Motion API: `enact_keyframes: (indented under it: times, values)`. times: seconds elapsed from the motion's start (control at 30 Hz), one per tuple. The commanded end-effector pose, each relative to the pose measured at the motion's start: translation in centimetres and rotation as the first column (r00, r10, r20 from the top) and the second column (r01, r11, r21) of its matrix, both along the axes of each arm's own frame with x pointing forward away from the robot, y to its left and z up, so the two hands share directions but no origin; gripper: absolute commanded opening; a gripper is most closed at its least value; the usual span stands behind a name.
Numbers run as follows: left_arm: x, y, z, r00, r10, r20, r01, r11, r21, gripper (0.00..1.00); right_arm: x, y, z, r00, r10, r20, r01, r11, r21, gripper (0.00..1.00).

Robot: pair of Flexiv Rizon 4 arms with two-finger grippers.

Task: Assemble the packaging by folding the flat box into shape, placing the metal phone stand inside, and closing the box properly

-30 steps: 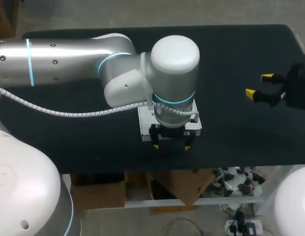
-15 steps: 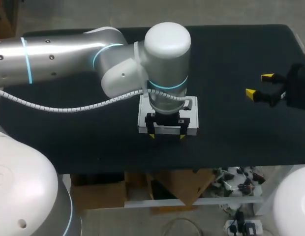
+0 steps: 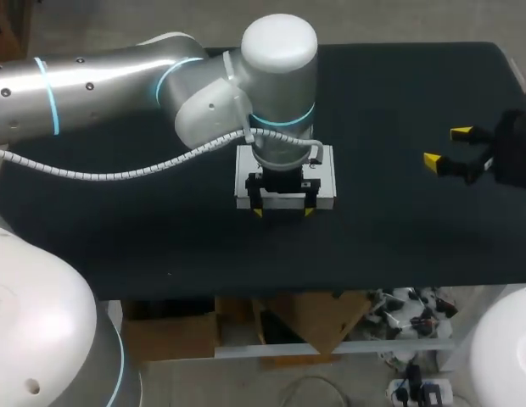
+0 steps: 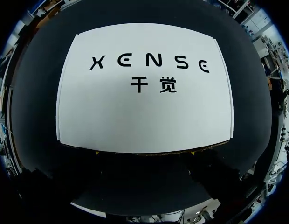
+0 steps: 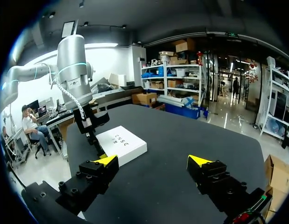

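Note:
A white box with dark print on its lid lies shut and flat in the middle of the black table. My left gripper hangs over the box's near edge, open, its yellow tips apart at that edge. The left wrist view looks straight down on the box lid, which lies just ahead of the fingers. My right gripper stands open and empty above the table's right side, well away from the box. In the right wrist view the box lies ahead of the right gripper, with the left gripper on it. No phone stand shows.
The table's front edge runs a short way behind the left gripper's fingers. Black cloth stretches between the box and the right gripper.
My left arm has moved from the table's front edge toward its far side. The white box has slid that way with it and now sits squarer. The right arm has kept still.

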State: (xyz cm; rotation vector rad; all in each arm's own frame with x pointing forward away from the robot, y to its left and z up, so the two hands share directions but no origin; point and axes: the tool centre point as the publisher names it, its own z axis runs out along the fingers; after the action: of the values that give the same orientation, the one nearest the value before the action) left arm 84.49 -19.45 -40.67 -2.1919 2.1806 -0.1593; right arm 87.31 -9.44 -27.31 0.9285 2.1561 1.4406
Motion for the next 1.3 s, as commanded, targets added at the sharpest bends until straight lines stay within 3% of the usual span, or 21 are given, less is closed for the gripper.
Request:
enact_keyframes:
  times: [0.03,0.87,1.3]
  values:
    - [2.3,-0.4,-0.3,1.000,0.001,-0.020,-0.001,1.000,0.003,1.00,-0.1,-0.1,0.0,1.000,0.001,0.005,-0.001,1.000,0.004,1.00]
    - [15.5,1.0,-0.2,0.998,0.055,-0.028,-0.056,0.998,-0.024,1.00,-0.1,-0.1,0.0,1.000,0.001,0.005,-0.001,1.000,0.004,1.00]
    - [22.4,2.3,0.8,0.999,0.046,-0.020,-0.046,0.999,-0.018,1.00,-0.1,-0.1,0.0,1.000,0.001,0.005,-0.001,1.000,0.004,1.00]
